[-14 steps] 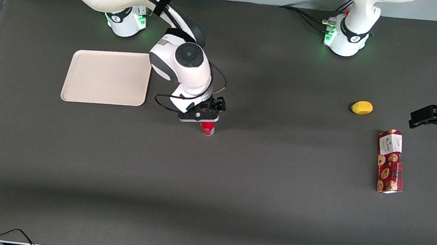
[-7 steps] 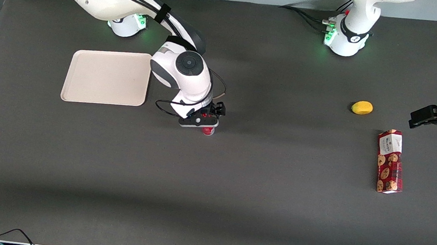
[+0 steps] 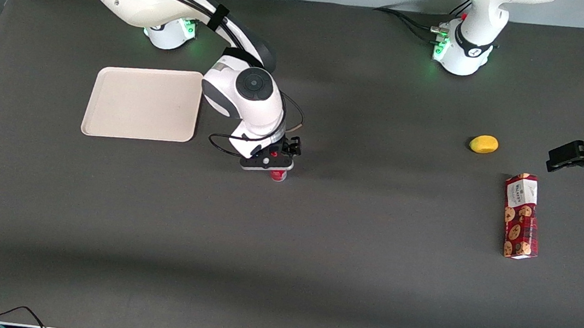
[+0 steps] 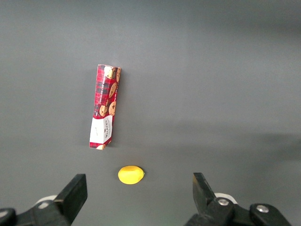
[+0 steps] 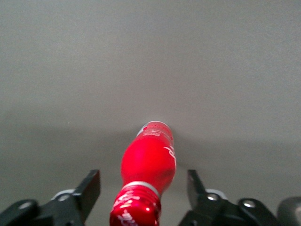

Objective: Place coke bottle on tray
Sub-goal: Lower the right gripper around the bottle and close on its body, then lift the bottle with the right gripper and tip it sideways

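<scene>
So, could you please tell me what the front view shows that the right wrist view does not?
Only the front view shows the tray, the lemon and the cookie box, the latter two toward the parked arm's end. Only the right wrist view shows the gripper open, its fingers either side of the coke bottle without touching it. Both show the bottle standing on the table, under the gripper and off the tray.

right arm: extended, wrist down | end effector [image 5: 141, 188]: fingers spread
</scene>
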